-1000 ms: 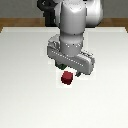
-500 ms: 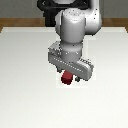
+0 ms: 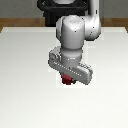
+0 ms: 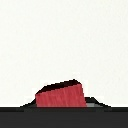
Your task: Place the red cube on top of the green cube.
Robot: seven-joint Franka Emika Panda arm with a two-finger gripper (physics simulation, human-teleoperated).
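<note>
**Gripper low over the red cube; green cube out of sight**

In the exterior view we are seeing, from left to right, bare white table (image 3: 20,75), then the Panda's gripper (image 3: 69,79) sitting directly above the red cube (image 3: 67,80), which is peeking out just beneath the hand. We cannot tell whether the jaws are closed on it. In the wrist view the red cube (image 4: 60,95) is appearing slightly skewed, with no long axis. We are not finding the green cube in either view.
</note>
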